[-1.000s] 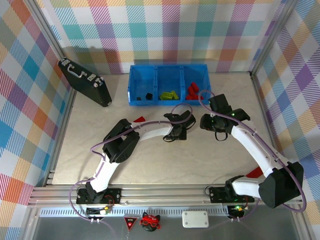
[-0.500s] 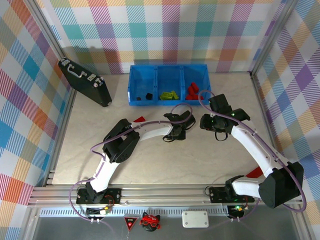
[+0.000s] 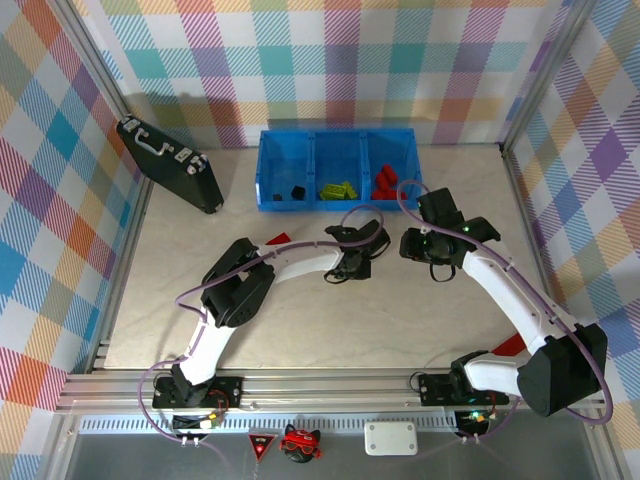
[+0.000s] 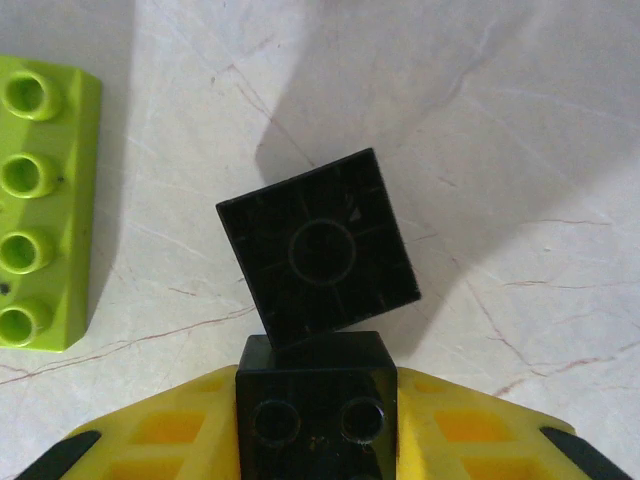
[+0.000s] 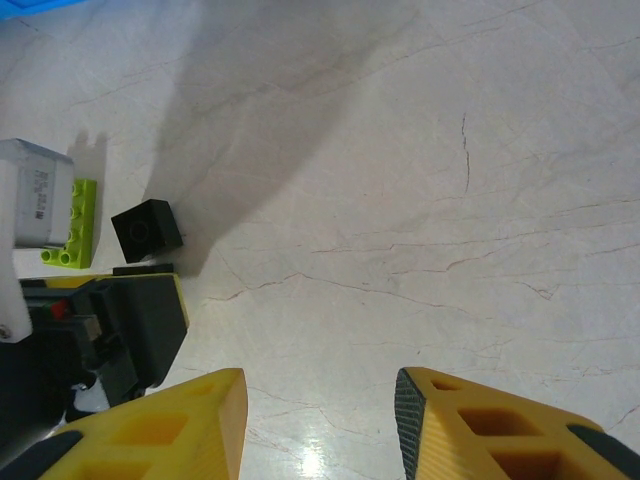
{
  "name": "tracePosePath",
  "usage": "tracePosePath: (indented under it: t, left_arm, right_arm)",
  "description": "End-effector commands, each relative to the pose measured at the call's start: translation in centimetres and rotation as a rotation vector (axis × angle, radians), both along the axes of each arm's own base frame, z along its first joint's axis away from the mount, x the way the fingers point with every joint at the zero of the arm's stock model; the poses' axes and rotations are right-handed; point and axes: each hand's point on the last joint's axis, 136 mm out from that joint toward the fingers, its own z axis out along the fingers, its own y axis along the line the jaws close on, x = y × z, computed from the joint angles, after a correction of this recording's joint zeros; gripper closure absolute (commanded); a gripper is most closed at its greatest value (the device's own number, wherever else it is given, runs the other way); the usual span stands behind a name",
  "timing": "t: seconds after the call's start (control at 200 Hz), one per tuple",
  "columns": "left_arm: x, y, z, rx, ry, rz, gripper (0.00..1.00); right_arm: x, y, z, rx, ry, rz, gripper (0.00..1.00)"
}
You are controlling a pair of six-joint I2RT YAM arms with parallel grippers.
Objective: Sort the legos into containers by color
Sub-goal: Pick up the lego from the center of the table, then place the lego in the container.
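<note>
one black lego [image 4: 316,385] | in left end effector [image 4: 316,425] | second lego [image 4: 318,250] ahead

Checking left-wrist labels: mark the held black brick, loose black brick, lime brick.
held black brick [image 4: 316,405], left wrist view, studded face
loose black brick [image 4: 318,250], left wrist view, centre of upward face
lime brick [image 4: 45,208], left wrist view, between middle studs

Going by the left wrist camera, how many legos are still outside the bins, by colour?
Black: 2, the loose black lego lying studs down and the held black lego in the left hand
Lime green: 1, the lime green lego, lying studs up
Total: 3
</note>
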Motion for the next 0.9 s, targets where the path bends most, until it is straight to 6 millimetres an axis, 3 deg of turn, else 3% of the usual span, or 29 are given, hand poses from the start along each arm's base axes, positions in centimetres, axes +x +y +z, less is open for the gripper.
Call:
tracePosePath:
  t: [0.0,0.25,0.455,0.895]
  left_arm:
    - [0.1,0.4,3.6,-0.019,-0.061,-0.031,0.65]
    - [1.9,3.1,7.1,-0.02,-0.124,-0.015,0.65]
    - [4.4,6.8,9.7,-0.002,-0.168,0.03,0.65]
    - [14.1,14.7,12.2,0.041,-0.234,0.119,0.65]
  right_arm:
    - [-0.6,-0.1,-0.1,0.003,0.017,0.006,0.55]
    - [-0.6,0.0,0.0,0.008,0.019,0.01,0.55]
    - [-0.5,0.1,0.1,0.011,0.021,0.011,0.55]
    - [-0.8,-0.1,0.4,0.003,0.022,0.015,0.55]
